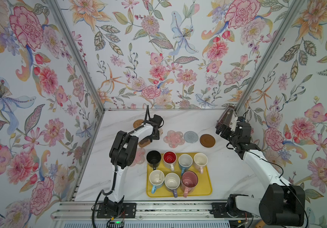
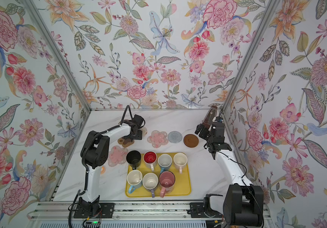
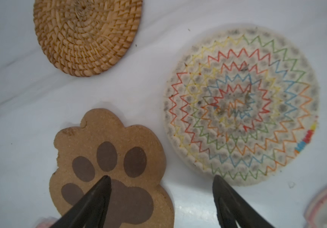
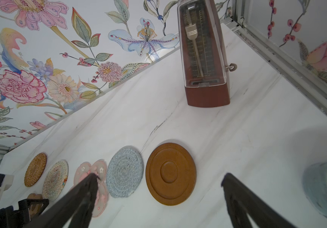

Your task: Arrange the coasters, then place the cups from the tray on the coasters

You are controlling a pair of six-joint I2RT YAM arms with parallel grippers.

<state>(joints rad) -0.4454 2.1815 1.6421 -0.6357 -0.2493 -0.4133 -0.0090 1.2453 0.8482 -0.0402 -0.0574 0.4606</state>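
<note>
Several cups stand on the yellow tray (image 1: pixel 206 189), among them a black one (image 1: pixel 153 158), a red-inside one (image 1: pixel 169 159) and a taller pink one (image 1: pixel 189 179). Behind the tray lie coasters: pink flower (image 1: pixel 174 138), grey-blue round (image 1: pixel 190 137) and dark brown disc (image 1: pixel 207 140). My left gripper (image 3: pixel 162 177) is open, low over the brown paw coaster (image 3: pixel 109 167), beside the cream round (image 3: pixel 241 106) and the woven tan round (image 3: pixel 87 35). Another pink flower (image 2: pixel 117 156) lies left of the tray. My right gripper (image 4: pixel 161 175) hangs open and empty near the brown disc.
A brown metronome (image 4: pixel 204 59) stands in the back right corner. A small orange ring (image 2: pixel 102 169) lies behind the left arm's base. A pale blurred round thing (image 4: pixel 326 189) sits close to the right gripper. Floral walls close in three sides.
</note>
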